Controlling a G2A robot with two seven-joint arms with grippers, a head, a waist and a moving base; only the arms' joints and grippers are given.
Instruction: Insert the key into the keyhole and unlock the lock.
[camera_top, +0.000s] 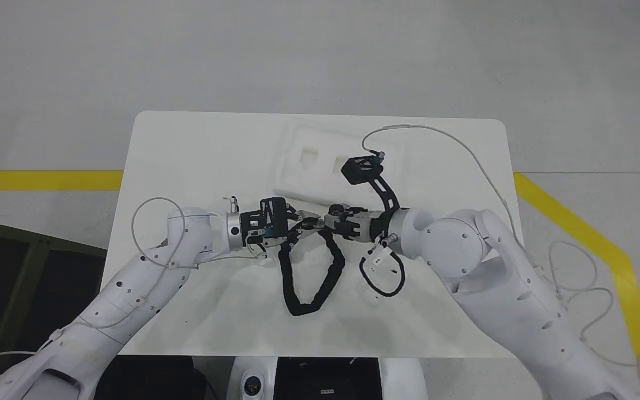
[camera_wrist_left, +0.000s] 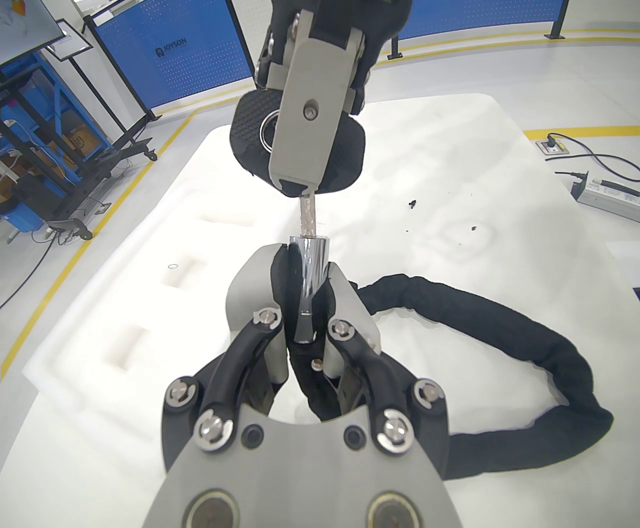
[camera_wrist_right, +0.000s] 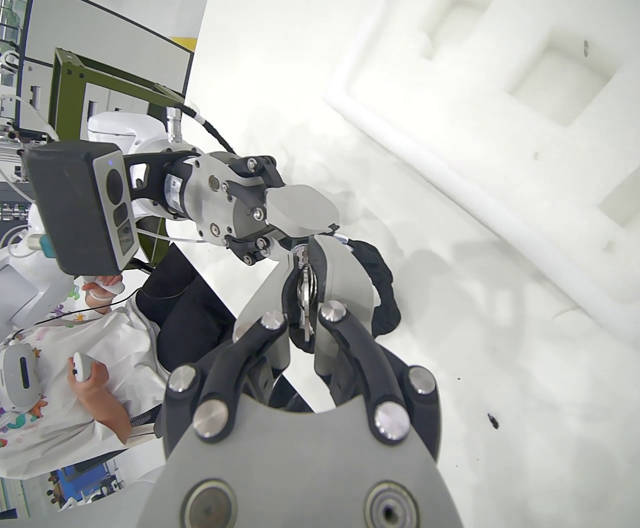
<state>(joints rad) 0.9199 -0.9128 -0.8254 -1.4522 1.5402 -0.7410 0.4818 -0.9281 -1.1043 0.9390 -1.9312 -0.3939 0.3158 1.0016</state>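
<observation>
Top view down on whole table (camera_top: 170, 150), wrist views close, facing each other, sharing the lock (camera_wrist_left: 312, 270)

There is one key (camera_wrist_left: 308, 215), one chain lock (camera_wrist_left: 500, 340), one foam tray (camera_top: 330, 160), one table (camera_top: 180, 150), one left end effector (camera_wrist_left: 305, 265) and one right end effector (camera_wrist_right: 312, 255).

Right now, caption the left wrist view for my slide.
Left claw grips the black-sleeved lock's chrome cylinder; right claw holds the silver metal key at its mouth.

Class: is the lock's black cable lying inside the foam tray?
No, the black cable lies on the table, beside the foam tray.
</observation>
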